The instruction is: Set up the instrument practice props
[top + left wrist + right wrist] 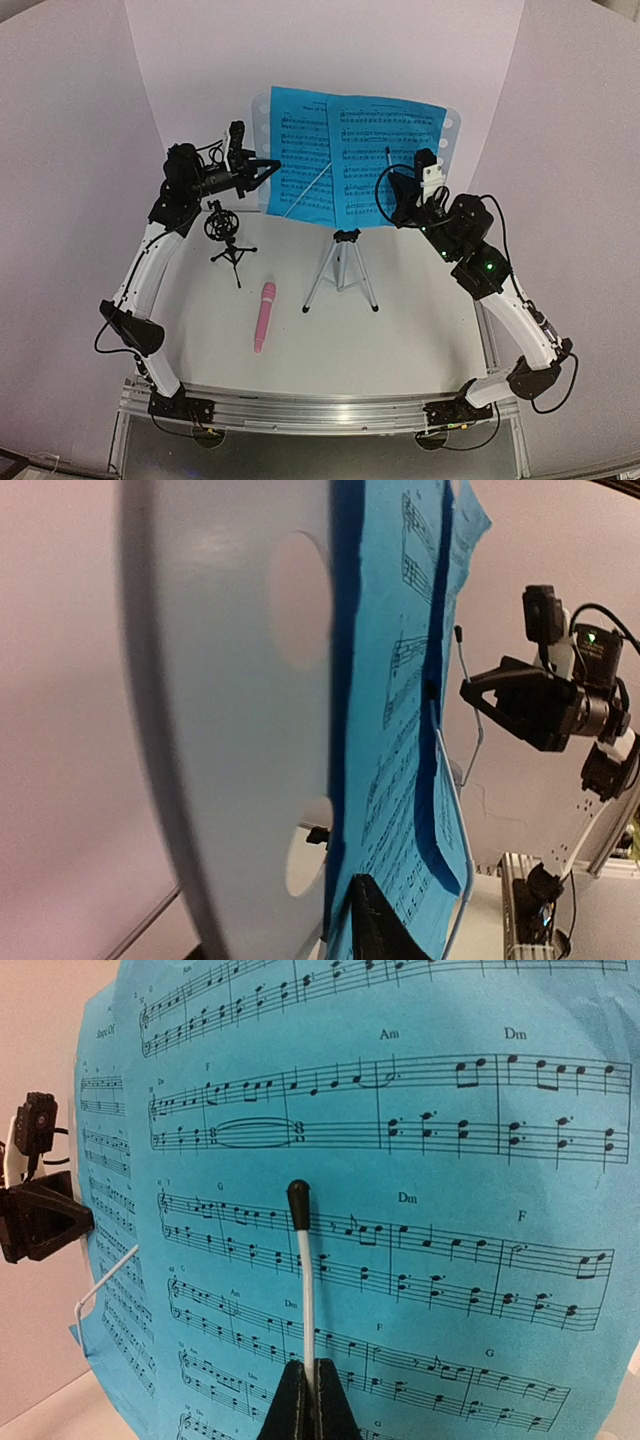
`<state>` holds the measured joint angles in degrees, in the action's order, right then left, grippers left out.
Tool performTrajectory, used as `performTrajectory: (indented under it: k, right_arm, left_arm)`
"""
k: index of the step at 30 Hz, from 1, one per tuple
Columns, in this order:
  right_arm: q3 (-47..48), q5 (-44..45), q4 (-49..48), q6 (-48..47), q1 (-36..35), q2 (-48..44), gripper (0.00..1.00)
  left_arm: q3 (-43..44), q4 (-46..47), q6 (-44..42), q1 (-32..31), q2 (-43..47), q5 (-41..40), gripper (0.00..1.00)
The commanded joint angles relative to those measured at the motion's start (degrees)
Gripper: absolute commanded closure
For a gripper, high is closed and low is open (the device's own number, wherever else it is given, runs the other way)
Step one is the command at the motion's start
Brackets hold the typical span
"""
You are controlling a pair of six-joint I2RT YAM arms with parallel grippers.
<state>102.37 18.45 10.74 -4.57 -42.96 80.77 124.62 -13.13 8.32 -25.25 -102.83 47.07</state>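
The pale blue music stand (pixel 262 112) rises on its silver tripod (pixel 342 265) at the table's back, with two blue music sheets (pixel 300 150) (pixel 385 160) against it. My left gripper (pixel 272 166) straddles the stand's left edge. One of its fingers (pixel 378 925) presses on the left sheet (pixel 400 730), and the other is hidden behind the plate (pixel 230 730). My right gripper (pixel 310 1365) is shut on the stand's white wire page holder (pixel 303 1260), in front of the right sheet (pixel 450 1160). The pink microphone (pixel 264 315) lies on the table. The black tripod mic holder (pixel 225 232) stands to its upper left.
A second white wire page holder (pixel 308 188) slants across the left sheet. White walls close in the table at the back and on both sides. The arms' bases and a metal rail (pixel 320 412) run along the near edge.
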Motion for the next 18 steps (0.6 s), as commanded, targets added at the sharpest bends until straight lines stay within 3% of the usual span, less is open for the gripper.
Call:
performTrajectory:
  k: [1, 6, 10, 18]
  right_arm:
    - [0.9, 0.6, -2.4, -0.6, 0.0, -1.3, 1.0]
    - [0.7, 0.4, -2.4, -0.6, 0.0, -1.9, 1.0]
    - [0.0, 0.9, -2.4, -0.5, 0.0, -2.4, 1.0]
    - [0.2, 1.3, -2.5, -0.6, 0.0, -2.0, 1.0]
  left_arm:
    - [-0.9, 2.3, -2.1, 0.0, 1.7, -2.3, 0.85]
    - [0.1, 1.3, -4.0, 0.1, 1.7, -3.7, 0.9]
    - [-0.2, 0.8, -6.5, 0.3, 2.6, -3.9, 0.73]
    - [-0.5, -0.2, -9.9, 1.3, 3.4, -6.6, 0.65]
